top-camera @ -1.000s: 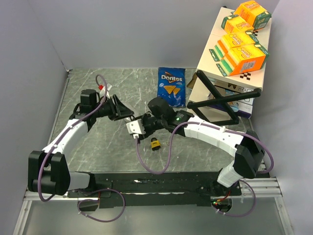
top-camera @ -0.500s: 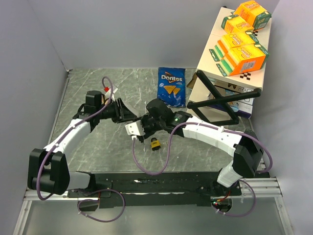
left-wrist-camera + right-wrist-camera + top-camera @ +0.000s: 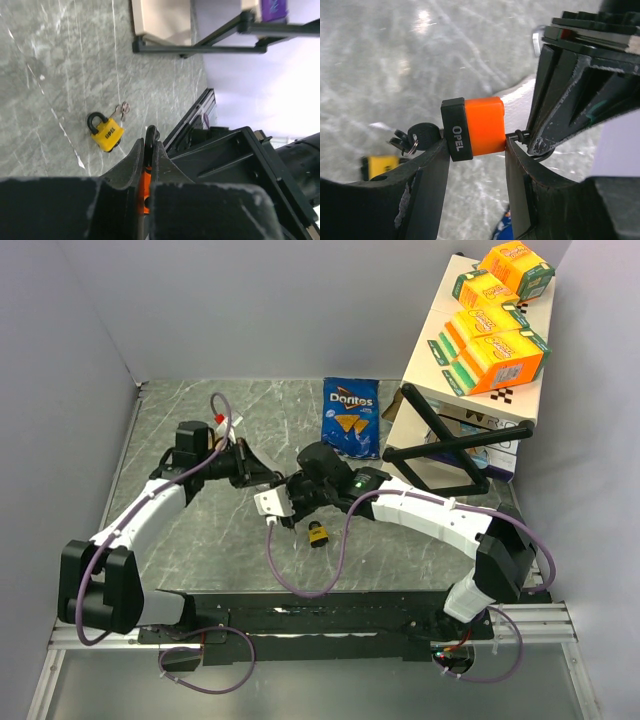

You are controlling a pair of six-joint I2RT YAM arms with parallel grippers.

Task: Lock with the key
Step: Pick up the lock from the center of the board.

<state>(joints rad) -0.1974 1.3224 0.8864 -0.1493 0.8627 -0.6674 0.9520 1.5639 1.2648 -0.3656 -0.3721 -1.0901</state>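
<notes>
Shackle [image 3: 516, 134] of orange padlock [image 3: 479, 131] mostly hidden inside left tool [image 3: 148, 145].

Even, bright overhead light, soft glare on the marble table [image 3: 420, 20], right-wrist background blurred.

White links [image 3: 150, 508], black joints [image 3: 95, 585], purple cables [image 3: 269, 555], scuffed black left claw [image 3: 148, 145]

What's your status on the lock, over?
Right gripper clamps orange padlock, key in its base. Left gripper shut on its shackle. Yellow padlock lies apart, not obstructing.
</notes>
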